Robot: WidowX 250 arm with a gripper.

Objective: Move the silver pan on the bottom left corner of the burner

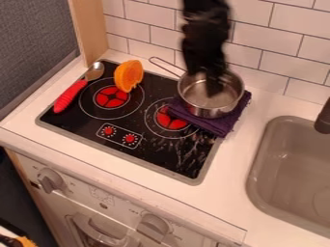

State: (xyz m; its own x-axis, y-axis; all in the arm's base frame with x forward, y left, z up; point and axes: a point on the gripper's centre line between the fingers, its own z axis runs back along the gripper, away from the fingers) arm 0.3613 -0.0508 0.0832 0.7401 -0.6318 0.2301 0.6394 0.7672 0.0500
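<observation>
One each: pan [199, 111], cloth [226, 126], spoon [69, 96], orange wedge [128, 75], stove [85, 126], sink [255, 182], tap [323, 119]; two each: burners [111, 98], red dials [130, 139], oven knobs [50, 180].

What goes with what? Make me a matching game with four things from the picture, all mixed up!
Things:
1. pan
2. folded cloth
3. spoon
4. sink

Clues:
A. grayish, to the right of the stove
B. purple, underneath the pan
C. red handle, at the left side of the stove
D. silver, with a thin wire handle

Right pairs: 1-D, 2-B, 3-C, 4-A
</observation>
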